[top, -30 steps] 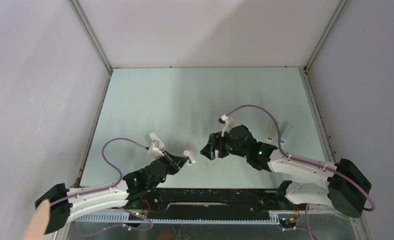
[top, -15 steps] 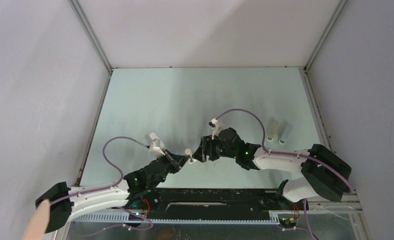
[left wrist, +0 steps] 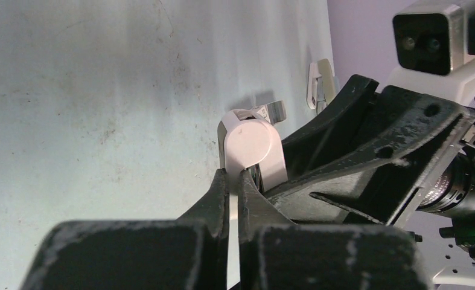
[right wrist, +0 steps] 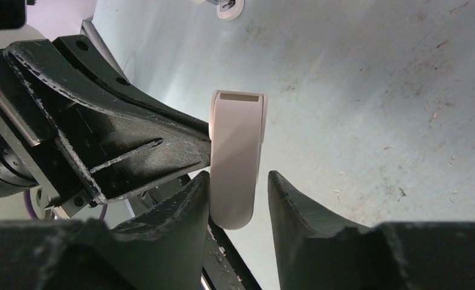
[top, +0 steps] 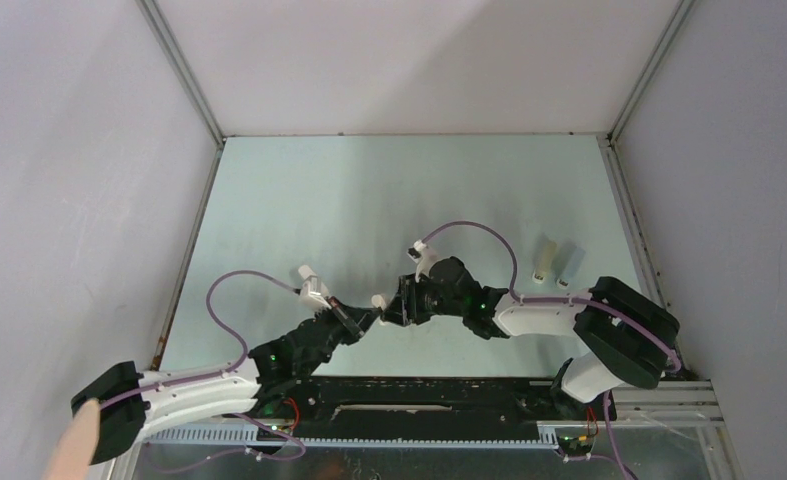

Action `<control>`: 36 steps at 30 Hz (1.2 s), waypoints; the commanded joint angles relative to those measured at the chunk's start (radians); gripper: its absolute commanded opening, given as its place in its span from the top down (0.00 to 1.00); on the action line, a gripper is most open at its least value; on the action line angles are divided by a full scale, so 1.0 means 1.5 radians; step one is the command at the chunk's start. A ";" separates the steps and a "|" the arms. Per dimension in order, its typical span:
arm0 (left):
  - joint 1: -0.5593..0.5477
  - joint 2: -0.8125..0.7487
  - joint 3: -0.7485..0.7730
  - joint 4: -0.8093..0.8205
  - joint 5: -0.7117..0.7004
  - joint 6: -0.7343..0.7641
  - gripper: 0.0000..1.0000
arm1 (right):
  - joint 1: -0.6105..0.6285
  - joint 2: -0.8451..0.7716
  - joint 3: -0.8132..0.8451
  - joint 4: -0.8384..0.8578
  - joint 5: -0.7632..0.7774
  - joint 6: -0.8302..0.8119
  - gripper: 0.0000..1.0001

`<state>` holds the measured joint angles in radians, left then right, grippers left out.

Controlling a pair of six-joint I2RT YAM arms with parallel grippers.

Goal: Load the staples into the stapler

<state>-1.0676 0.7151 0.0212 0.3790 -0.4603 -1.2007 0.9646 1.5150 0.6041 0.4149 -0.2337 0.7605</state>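
The small white stapler [right wrist: 236, 145] is pinched at one end by the left gripper [left wrist: 235, 181] over the near middle of the table [top: 369, 200], while the right gripper [right wrist: 239, 181] is spread around its other end, fingers close beside it.

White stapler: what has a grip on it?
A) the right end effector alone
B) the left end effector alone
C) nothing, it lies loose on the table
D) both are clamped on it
B: the left end effector is pinched shut on the white stapler, while the right end effector only straddles it, open, with a gap showing beside one finger.
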 commanded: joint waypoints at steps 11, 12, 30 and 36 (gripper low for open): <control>-0.003 -0.017 0.040 -0.040 -0.080 0.208 1.00 | -0.060 -0.042 0.094 -0.172 -0.125 -0.069 1.00; -0.003 -0.021 0.045 -0.049 -0.084 0.239 1.00 | -0.065 -0.051 0.104 -0.210 -0.127 -0.084 1.00; -0.022 0.072 0.124 -0.085 0.010 0.520 1.00 | -0.160 -0.098 0.287 -0.602 -0.172 -0.289 1.00; -0.113 0.202 0.217 -0.144 -0.079 0.582 1.00 | -0.209 -0.077 0.350 -0.702 -0.205 -0.342 1.00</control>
<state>-1.1641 0.9085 0.2764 0.3279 -0.4347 -0.4587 0.7120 1.4071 1.0420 -0.4973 -0.5285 0.3470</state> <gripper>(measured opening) 0.019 0.298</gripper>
